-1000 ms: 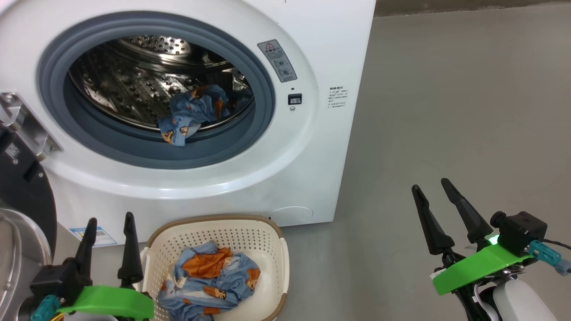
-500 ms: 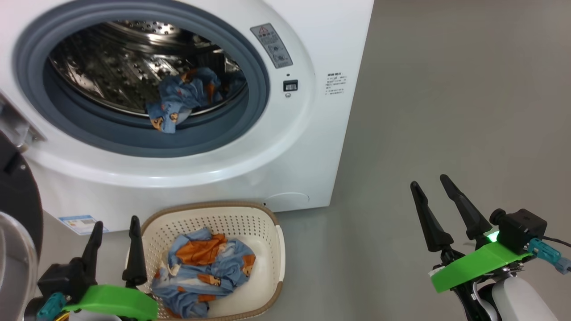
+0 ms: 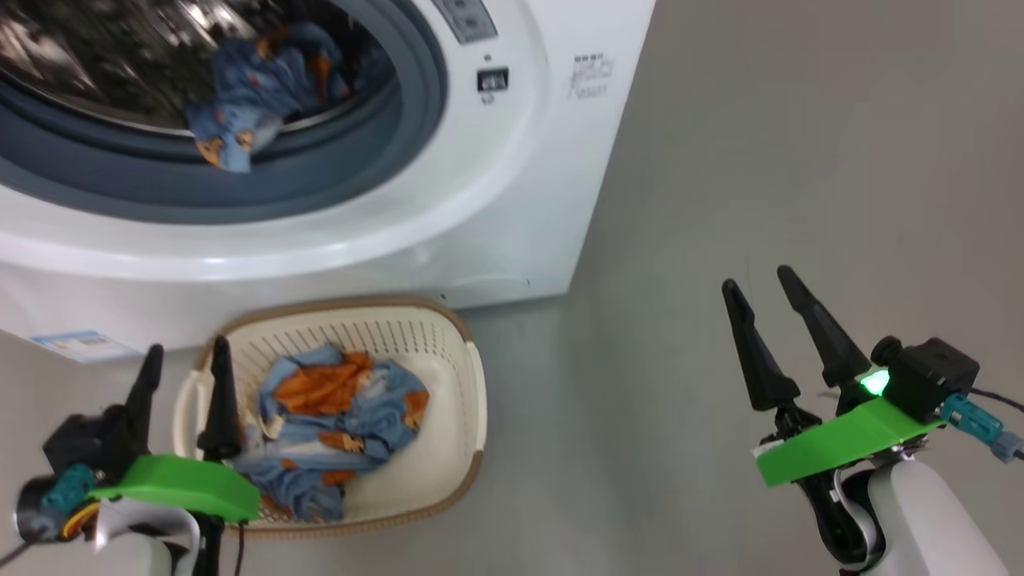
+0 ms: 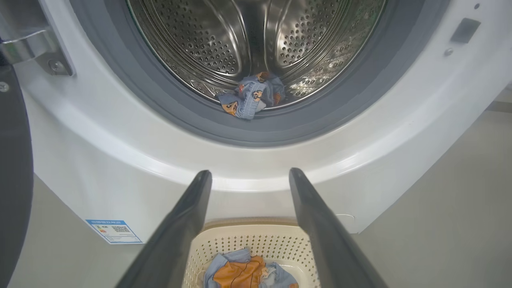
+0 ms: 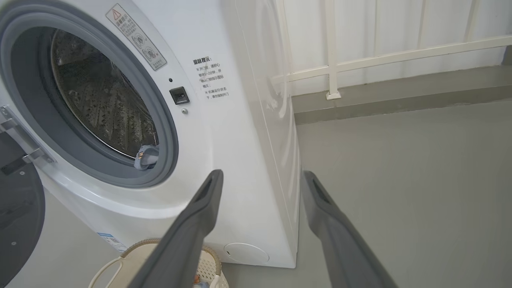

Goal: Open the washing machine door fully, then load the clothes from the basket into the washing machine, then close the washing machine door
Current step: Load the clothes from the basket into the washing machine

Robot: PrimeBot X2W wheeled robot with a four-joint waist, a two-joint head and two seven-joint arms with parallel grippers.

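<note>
1. Your head camera tilts lower than a second ago; your left gripper (image 3: 186,346) hangs wide and empty at the left rim of the basket (image 3: 472,384).
2. Your right gripper (image 3: 757,278) gapes empty, well apart.
3. With the door (image 4: 12,160) open and one garment (image 3: 240,88) in the washing machine (image 3: 480,216), clothes (image 3: 336,408) wait in the basket; closing comes last.

The washing machine (image 3: 496,200) ran off the top and left edges of the head view. Its drum (image 3: 96,48) and the clothes (image 3: 248,88) lying in it were smeared by blur, so the prints on them could not be made out. The printed text (image 3: 590,70) on the front was blurred past reading. In the left wrist view the door (image 4: 12,180) was a dark slab cut by the left edge. The basket (image 4: 256,240) ran off the bottom there, its sides hidden behind the fingers of the left gripper (image 4: 250,172). The writing on the label sticker (image 4: 114,231) was too small to read.
</note>
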